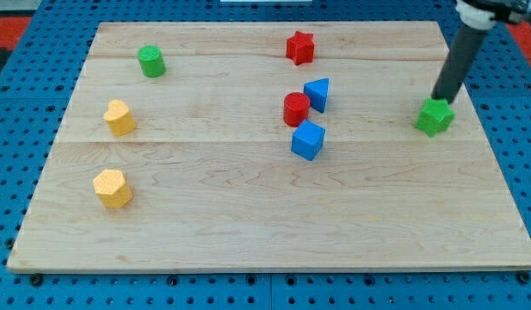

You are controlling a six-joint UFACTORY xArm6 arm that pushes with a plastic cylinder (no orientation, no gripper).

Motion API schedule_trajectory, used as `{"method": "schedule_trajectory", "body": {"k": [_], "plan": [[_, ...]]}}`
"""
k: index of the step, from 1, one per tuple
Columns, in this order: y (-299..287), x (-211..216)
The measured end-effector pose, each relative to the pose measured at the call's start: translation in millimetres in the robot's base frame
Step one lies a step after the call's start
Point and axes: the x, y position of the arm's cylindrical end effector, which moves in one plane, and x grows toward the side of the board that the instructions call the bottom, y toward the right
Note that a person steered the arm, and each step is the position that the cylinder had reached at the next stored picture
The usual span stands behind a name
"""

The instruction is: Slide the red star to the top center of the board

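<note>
Currently my tip touches the green star near the table's right edge; no pincer exists; the red star sits top center, well apart.

A robotics lab bench. A wooden surface lies on blue perforated pegboard. Small coloured test blocks dot it.
</note>
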Motion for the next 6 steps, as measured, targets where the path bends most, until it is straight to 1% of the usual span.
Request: {"method": "schedule_trajectory", "body": {"k": [1,2,3,4,6], "plan": [[-31,5],[-17,-24],[-19,-101],[-81,-121],[-218,-127]]}}
